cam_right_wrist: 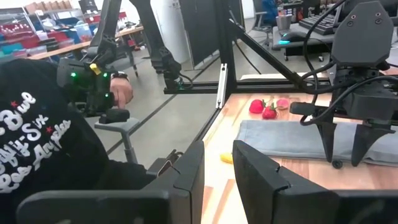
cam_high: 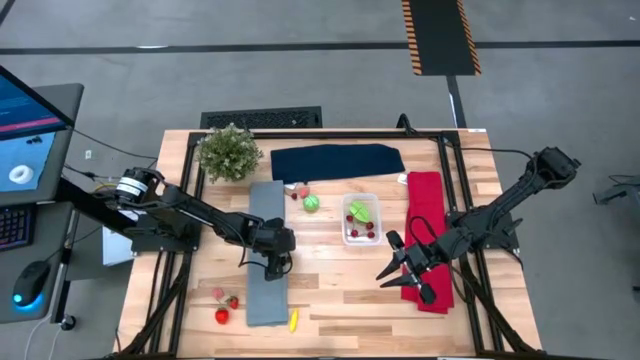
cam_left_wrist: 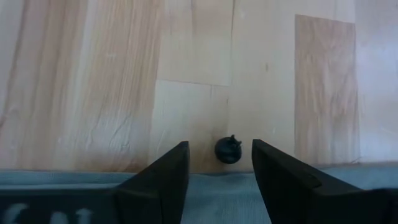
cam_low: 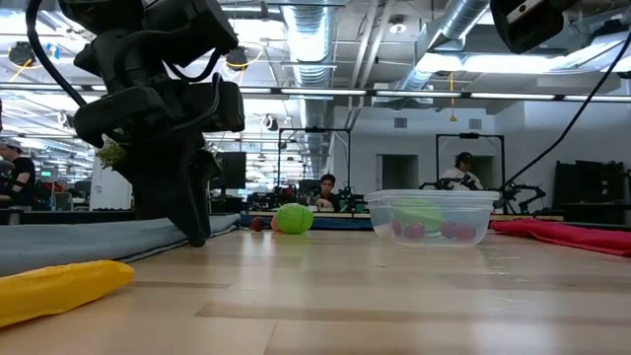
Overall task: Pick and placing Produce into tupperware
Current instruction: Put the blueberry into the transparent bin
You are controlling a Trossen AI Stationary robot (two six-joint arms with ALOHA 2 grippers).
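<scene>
Now, start at the left of the table, where small red strawberry-like toys (cam_high: 225, 305) and a yellow toy piece (cam_high: 293, 320) wait near the front edge. Your left gripper (cam_high: 277, 268) is low over the long grey cloth (cam_high: 266, 300), right at its edge. Its fingers (cam_left_wrist: 166, 177) are open a small way, and a tiny dark round thing (cam_left_wrist: 228, 150) sits on the wood between the tips. It may be a little cherry, but you cannot be sure. I think you are about to pick it up. Go straight down until the tips nearly touch the wood, then close slowly so it does not roll off. Try not to pinch the cloth too.

Next comes a lime-green round toy (cam_high: 312, 203) on the wood. Just past it is the small clear plastic tub (cam_high: 360, 219), which already has a green piece and some red pieces inside. Lift your catch high and drop it over the middle of the tub.

Your right gripper (cam_high: 404, 263) waits by the red cloth (cam_high: 427, 240), with its fingers only partly open and nothing in them.
</scene>
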